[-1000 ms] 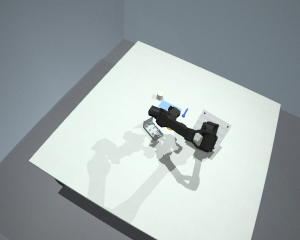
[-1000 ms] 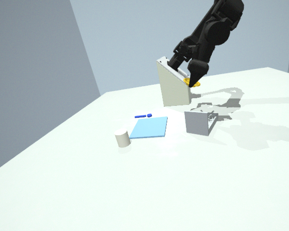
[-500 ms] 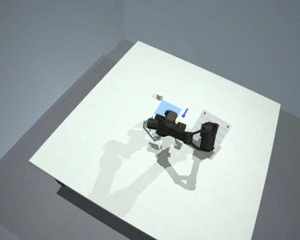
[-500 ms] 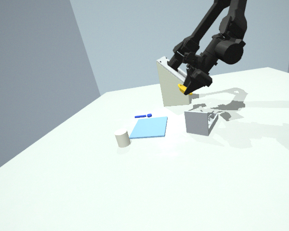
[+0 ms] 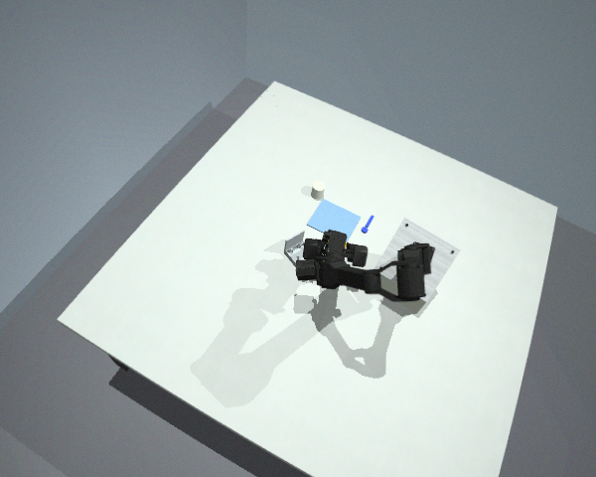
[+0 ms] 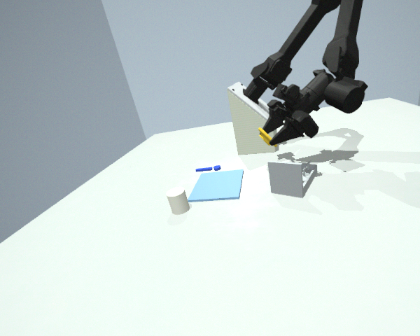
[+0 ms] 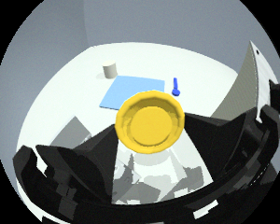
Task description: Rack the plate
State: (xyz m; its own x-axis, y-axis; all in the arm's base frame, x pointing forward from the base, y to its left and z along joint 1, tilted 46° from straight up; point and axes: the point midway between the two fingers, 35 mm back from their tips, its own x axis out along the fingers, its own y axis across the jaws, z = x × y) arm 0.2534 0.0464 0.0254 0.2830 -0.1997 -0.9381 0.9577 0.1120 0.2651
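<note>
The yellow round plate (image 6: pixel 264 136) (image 7: pixel 150 125) is between the fingertips of my gripper (image 6: pixel 268 138) (image 7: pixel 150 122), which is shut on it, one finger on each side. In the wrist view the plate's face is toward the camera; in the exterior view it is seen nearly edge-on, tilted, up in the air. In the top view the arm hides most of it. The small grey dish rack (image 6: pixel 285 178) (image 5: pixel 291 242) (image 7: pixel 72 133) stands on the table, lower than the plate, with a tall end panel. The rack's slots and rails are partly hidden by this panel and the arm.
A light-blue square (image 5: pixel 333 218) (image 6: pixel 217 185) (image 7: pixel 133 91) lies beside the rack. A blue spoon-like piece (image 5: pixel 368 224) (image 6: pixel 204 169) (image 7: pixel 175 87) and an off-white cylinder (image 5: pixel 317 190) (image 6: pixel 178 201) (image 7: pixel 109 70) are near it. The arm's wedge-shaped base (image 5: pixel 416 231) (image 6: pixel 248 126) (image 7: pixel 238 98) stands behind.
</note>
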